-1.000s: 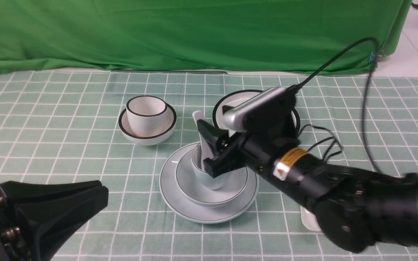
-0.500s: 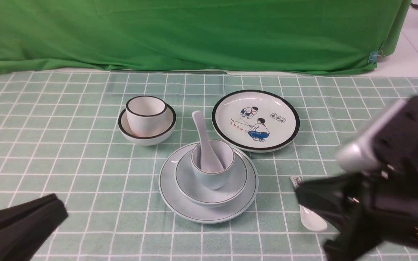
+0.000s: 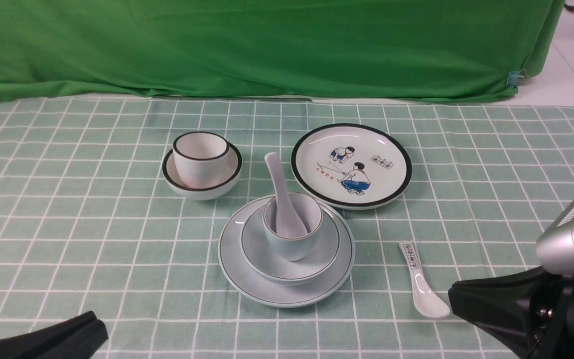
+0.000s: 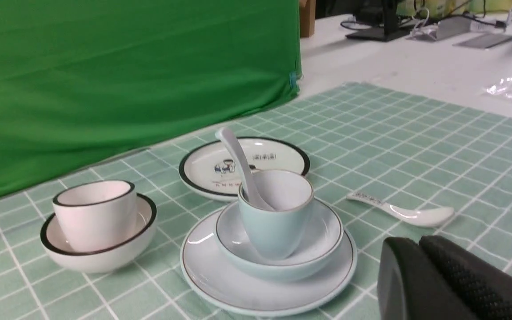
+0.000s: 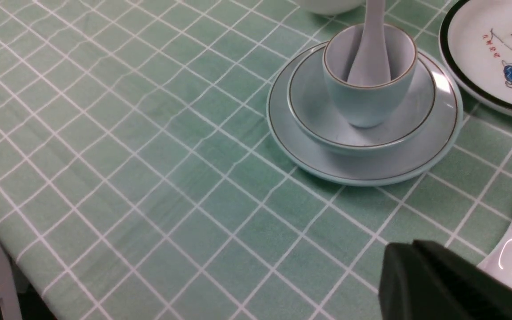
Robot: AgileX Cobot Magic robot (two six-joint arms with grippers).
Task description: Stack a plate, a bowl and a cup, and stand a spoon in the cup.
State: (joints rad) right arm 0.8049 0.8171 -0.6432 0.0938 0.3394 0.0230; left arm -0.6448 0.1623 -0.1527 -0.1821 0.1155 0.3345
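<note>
The stack is seen complete at the middle of the checked cloth (image 3: 68, 199): the plate (image 3: 247, 279) lies on the cloth, the bowl (image 3: 262, 259) sits in it, the cup (image 3: 294, 244) stands in the bowl, and the spoon (image 3: 279, 192) is stood in the cup with its handle leaning out toward the far side. The left gripper (image 3: 87, 326) is held well above the table at the near left edge with its fingers together and nothing between them. The right gripper (image 3: 459, 294) is held at the near right, fingers also closed and empty, high above the table. The last step is judged as done; for the next move only a resting of both arms away from the stack is called for, and the printed spoon should not be touched.
</note>
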